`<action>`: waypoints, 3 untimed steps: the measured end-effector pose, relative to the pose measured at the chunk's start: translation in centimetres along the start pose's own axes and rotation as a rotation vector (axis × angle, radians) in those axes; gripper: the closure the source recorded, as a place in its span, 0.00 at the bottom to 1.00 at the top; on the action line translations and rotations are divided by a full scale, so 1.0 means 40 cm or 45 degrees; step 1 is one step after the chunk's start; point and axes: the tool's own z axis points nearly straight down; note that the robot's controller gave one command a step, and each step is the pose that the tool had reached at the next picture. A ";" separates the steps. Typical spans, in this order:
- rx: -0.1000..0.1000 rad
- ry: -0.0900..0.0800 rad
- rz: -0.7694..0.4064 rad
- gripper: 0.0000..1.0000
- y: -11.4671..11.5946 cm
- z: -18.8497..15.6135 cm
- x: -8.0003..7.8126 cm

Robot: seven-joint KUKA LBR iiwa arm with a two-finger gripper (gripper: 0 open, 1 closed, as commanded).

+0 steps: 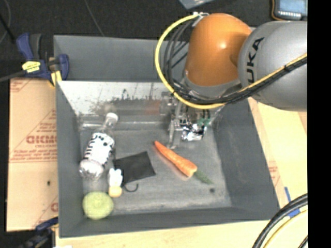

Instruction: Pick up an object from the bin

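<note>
The closest candidate is a small shiny silver-and-black object right at the gripper. The carrot is lying flat around the middle of the bin (243,161), thin tip pointing up-left and green stub down-right, with nothing touching it.

The gripper (182,134) hangs just beside the tip end, a bit toward the back wall, and the small shiny object is between its fingers. I honestly can't tell if the claw is apart or together, since the orange cover and cables hide too much.

So I'd call this the approach step, with no grasp yet. My guess for the next move is to close the claw on the small shiny object.

The rest sits off to the left:
- a black pouch (135,167) near the carrot
- a bottle (96,153)
- a small white toy (115,181)
- a green ball (98,204) in the front corner
</note>
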 end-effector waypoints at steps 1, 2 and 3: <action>0.002 -0.002 -0.155 0.00 0.028 0.086 0.030; -0.001 -0.002 -0.458 0.00 0.162 0.190 0.138; 0.003 -0.008 -0.538 0.00 0.144 0.251 0.092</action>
